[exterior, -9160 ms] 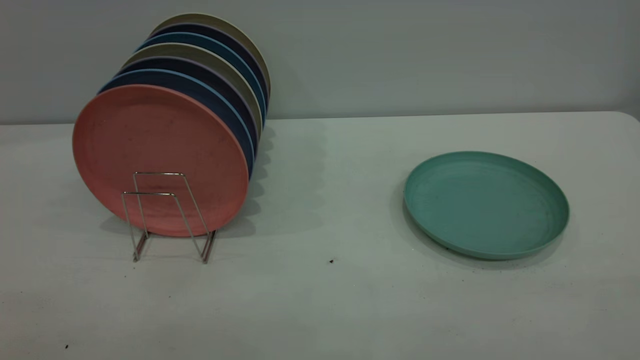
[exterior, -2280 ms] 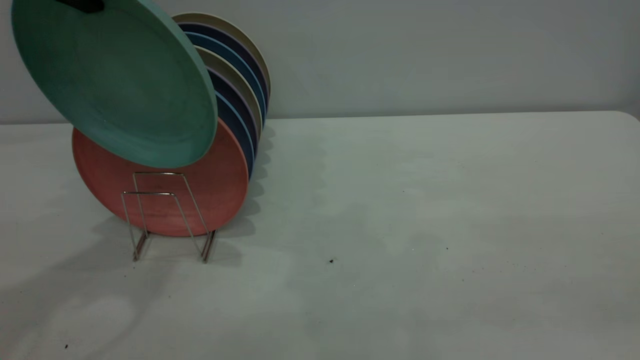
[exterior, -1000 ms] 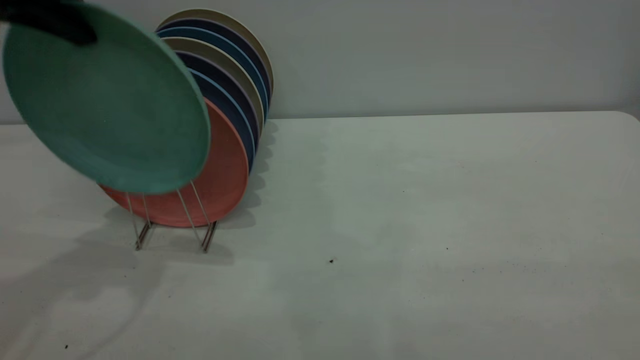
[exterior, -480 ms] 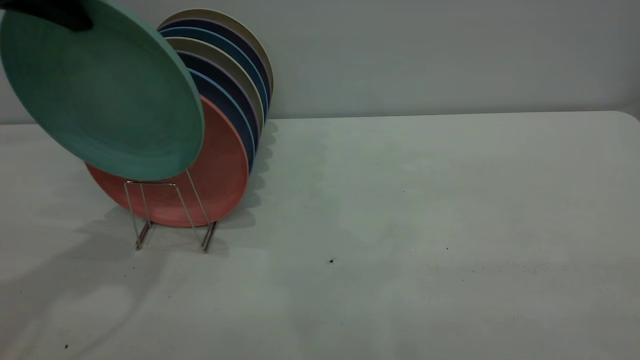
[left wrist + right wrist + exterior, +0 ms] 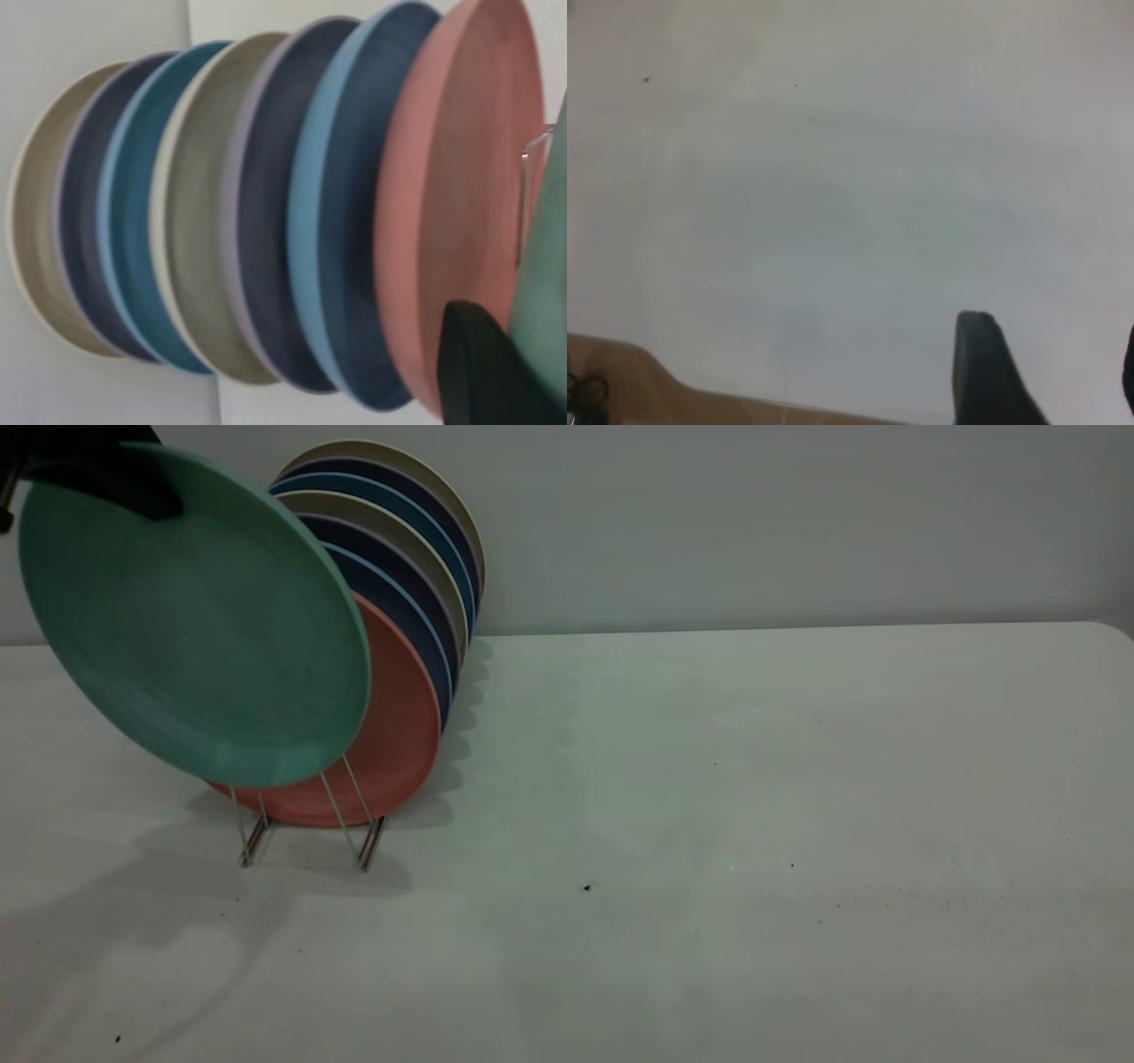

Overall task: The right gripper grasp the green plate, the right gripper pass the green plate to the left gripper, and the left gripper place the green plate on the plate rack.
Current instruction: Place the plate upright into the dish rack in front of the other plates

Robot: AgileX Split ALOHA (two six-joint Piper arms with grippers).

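The left gripper (image 5: 106, 474), a black matte claw coming in at the top left corner of the exterior view, was pinching the upper rim of the round, shallow, teal-green plastic plate (image 5: 199, 611), which hung tilted in the air in front of the salmon-pink plate (image 5: 399, 726), its lower edge down over the upright loops of the thin silver wire plate rack (image 5: 306, 828). From the left wrist view you could see the green rim sitting just beside the pink one, with the row of blue and beige plates (image 5: 221, 212) lined up behind. To my eye the job was most of the way done and only the seating was left. Doing it well probably meant standing the plate more upright to match the lean of the others, guiding its bottom edge into the free slot at the front of the wire, and not letting go until the loops carried it, since a nudge on the pink plate could shove the whole row. The right gripper (image 5: 1045, 372) was off over bare white table (image 5: 753, 779), its jaws spread and holding nothing. No brand, label or writing was visible anywhere.
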